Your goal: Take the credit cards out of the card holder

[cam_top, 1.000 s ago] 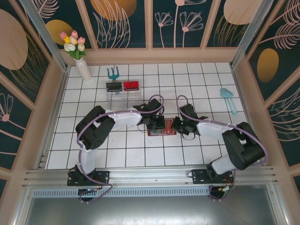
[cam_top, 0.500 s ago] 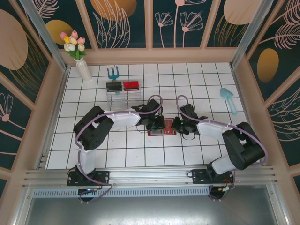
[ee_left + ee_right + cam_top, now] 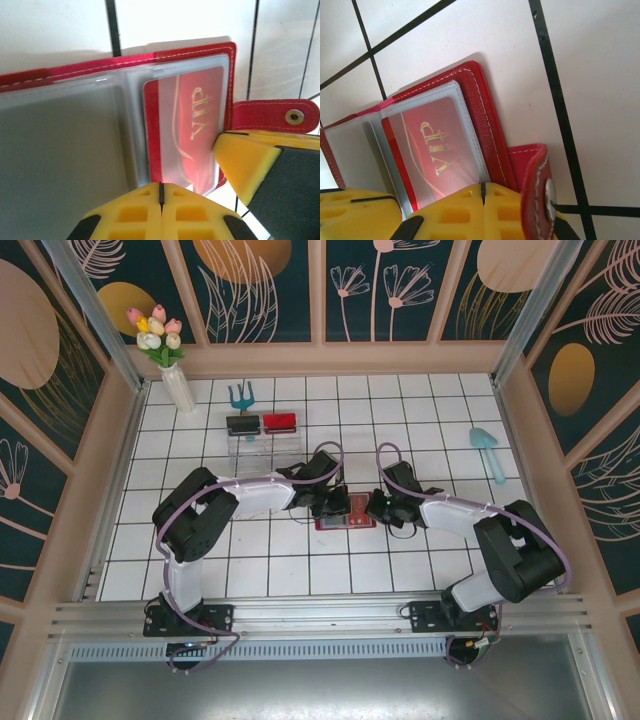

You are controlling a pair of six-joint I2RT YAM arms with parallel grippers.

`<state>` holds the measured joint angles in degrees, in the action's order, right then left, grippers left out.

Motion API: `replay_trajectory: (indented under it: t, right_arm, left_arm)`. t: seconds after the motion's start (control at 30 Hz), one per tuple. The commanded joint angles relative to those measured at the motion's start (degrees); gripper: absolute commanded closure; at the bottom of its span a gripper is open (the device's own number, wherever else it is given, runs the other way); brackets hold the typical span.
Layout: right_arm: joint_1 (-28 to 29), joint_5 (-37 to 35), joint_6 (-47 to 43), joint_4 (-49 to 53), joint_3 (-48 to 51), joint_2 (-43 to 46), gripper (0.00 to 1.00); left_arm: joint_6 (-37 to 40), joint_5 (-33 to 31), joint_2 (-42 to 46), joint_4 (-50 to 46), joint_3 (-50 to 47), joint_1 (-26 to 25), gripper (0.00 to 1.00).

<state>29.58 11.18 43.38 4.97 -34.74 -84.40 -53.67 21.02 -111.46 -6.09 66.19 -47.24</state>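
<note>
Card holder (image 3: pixel 195 52) open, card (image 3: pixel 187 125) at left fingers (image 3: pixel 132 210)

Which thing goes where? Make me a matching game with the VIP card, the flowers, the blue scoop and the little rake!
Things:
1. red VIP card
2. flowers
3. blue scoop
4. teal rake

Places:
A. in the white vase, far left corner
B. lying alone near the right wall
C. in a clear pocket of the open card holder
D. just behind the black tray

Pairs: 1-C, 2-A, 3-B, 4-D.
</note>
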Motion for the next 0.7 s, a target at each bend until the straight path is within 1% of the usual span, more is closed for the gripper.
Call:
replay_trajectory:
  t: [0.0,0.1,0.17,0.27,0.43,0.57,0.6,0.67]
  right_arm:
    - [0.08,-2.89,-1.66,6.39,0.35,-2.01,0.97]
    - [0.97,-4.50,-2.69,8.38,-1.43,-1.99,0.97]
    - [1.44,-6.25,-3.53,10.37,-3.49,-1.75,0.94]
    - [3.15,-8.62,-4.73,13.26,-6.19,-1.29,0.94]
    - [4.28,-11.27,-6.36,16.76,-9.19,-0.45,0.94]
    - [4.64,-11.59,-7.07,17.54,-10.16,-0.19,0.98]
    - [4.69,-11.33,-7.08,17.45,-9.95,-0.47,1.00]
    - [4.64,-10.93,-7.08,16.86,-9.36,-1.12,1.00]
  left_arm:
    - [-0.52,0.96,2.38,1.88,0.76,0.33,0.94]
    - [-0.43,0.50,1.89,1.18,0.95,0.31,0.93]
    - [-0.60,0.45,1.27,1.08,0.15,0.31,0.93]
    - [-0.79,-0.10,1.16,1.30,-1.36,0.31,0.93]
    - [-0.48,-0.62,0.64,0.98,-2.28,0.33,0.93]
    - [-0.58,-0.64,0.44,1.15,-3.00,0.32,0.92]
    - [-0.56,-0.62,0.45,1.19,-2.99,0.37,0.93]
    - [-0.56,-0.62,0.43,1.02,-2.83,0.36,0.92]
